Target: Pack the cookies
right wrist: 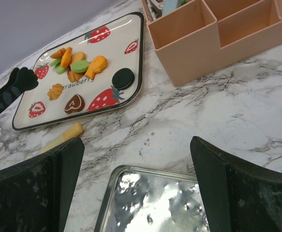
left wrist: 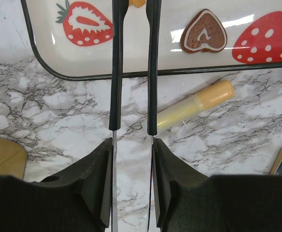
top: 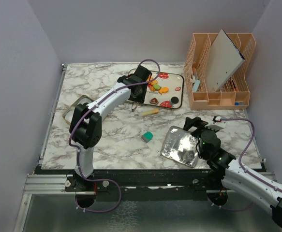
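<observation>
The cookies lie on a white tray printed with strawberries: an orange and green pile, a brown heart and a black round one. The right wrist view shows the pile, heart and black cookie. My left gripper is shut on thin tongs that reach over the tray's near rim, beside the heart. Part of an orange cookie shows between the tong arms. My right gripper is open and empty over the far edge of a silver tin.
A yellow tube lies just in front of the tray. A teal block sits mid-table. A peach organizer with a grey board stands at the back right. A golden lid lies at the left, partly under the left arm.
</observation>
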{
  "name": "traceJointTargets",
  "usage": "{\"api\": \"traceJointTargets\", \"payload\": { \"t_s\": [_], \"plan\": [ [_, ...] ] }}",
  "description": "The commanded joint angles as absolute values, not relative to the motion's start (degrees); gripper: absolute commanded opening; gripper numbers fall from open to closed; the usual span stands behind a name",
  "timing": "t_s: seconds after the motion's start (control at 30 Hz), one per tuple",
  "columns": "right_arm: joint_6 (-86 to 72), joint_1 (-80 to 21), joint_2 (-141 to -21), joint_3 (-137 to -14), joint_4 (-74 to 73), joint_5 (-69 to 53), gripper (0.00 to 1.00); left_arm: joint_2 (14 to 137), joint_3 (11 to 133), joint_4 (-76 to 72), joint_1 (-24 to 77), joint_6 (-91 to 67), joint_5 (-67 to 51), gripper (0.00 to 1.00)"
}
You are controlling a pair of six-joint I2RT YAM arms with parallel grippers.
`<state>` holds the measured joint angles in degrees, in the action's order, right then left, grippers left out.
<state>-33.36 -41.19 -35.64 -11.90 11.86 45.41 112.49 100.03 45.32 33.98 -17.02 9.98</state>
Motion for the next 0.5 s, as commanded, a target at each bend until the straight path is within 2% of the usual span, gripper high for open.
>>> {"api": "traceJointTargets", "payload": {
  "t_s": [0.0, 0.23, 0.47],
  "plan": [
    [-32.9, -41.3, -35.8, -12.3, 11.1, 46.2, 1.00, 110.9, 98.9, 45.3, 34.0, -17.0, 11.3, 0.36],
    [-32.9, -41.3, -35.3, -12.3, 10.8, 46.5, 1.00, 113.6, 100.5, 45.4, 33.2, -16.5, 10.3, 0.50],
    [-32.9, -41.3, -35.2, -12.3, 10.7, 46.5, 1.00, 116.1, 102.3, 45.3, 32.0, -16.3, 9.5, 0.51]
  ]
}}
